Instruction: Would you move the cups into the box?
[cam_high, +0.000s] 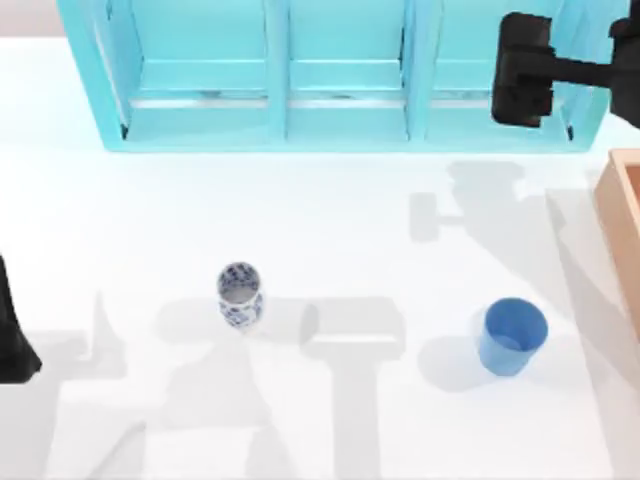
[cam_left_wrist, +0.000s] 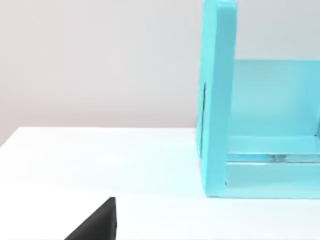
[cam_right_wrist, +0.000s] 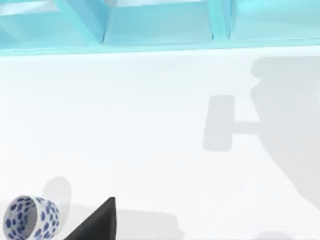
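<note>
Both cups stand upright with mouths up on the smooth white table, the narrow blue-speckled white cup (cam_high: 240, 293) left of centre and the wider tapered plain blue cup (cam_high: 512, 336) near the tan box (cam_high: 622, 225) at the right edge, while the right gripper (cam_high: 520, 70) hangs over the glossy turquoise shelf (cam_high: 280, 110), its finger spread impossible to tell.

The bench (cam_high: 330, 220) was seen as plain white, crossed by soft grey shadows. The narrow cup (cam_high: 240, 293) was white, patterned with blue speckles, and pale inside. The wider cup (cam_high: 512, 336) was coloured a plain mid blue, unpatterned. The box (cam_high: 622, 215) was shown in a tan, light-brown wood tone. The shelf unit (cam_high: 285, 100) was coloured turquoise throughout, its inner panels a lighter shade. The right claw (cam_high: 522, 70) and the left arm (cam_high: 12, 345) were rendered black. The wall (cam_left_wrist: 100, 60) was seen as pale grey.
</note>
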